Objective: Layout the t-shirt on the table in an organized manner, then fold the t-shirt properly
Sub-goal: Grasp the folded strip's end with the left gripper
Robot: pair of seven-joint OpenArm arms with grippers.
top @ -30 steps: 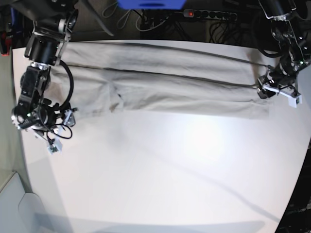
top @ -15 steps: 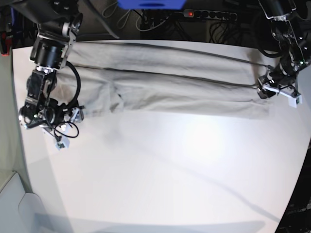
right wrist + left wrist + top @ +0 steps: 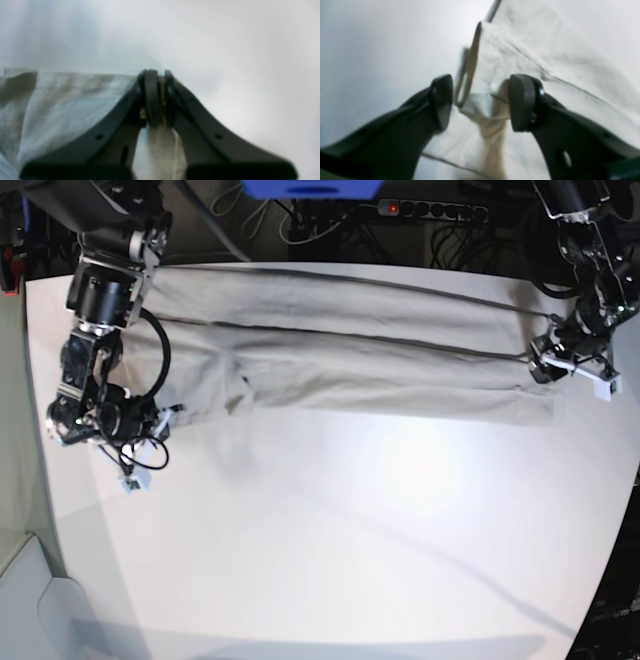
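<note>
Pinching the plain grey-beige cotton t-shirt (image 3: pixel 340 355), stretched across the white matte table (image 3: pixel 330 550) toward twelve o'clock, the right gripper (image 3: pixel 156 100) is clamped on its edge; the left gripper (image 3: pixel 480 100) straddles a corner, jaws apart; next, close left and fold.

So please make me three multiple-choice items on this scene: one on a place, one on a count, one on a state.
1. Where on the table does the t-shirt lie in the base view?
A. along the far edge
B. in the middle
C. at the near edge

2. How many cloths are in view?
A. one
B. two
C. three

3. How do the jaws of the right gripper stand?
A. wide apart
B. closed on cloth
C. closed on nothing

Key: 1 A, the shirt stretches across the far side, the near part is bare. 2 A, only the grey-beige shirt shows. 3 B, the right wrist view shows the jaws pressed together with shirt fabric between them.
</note>
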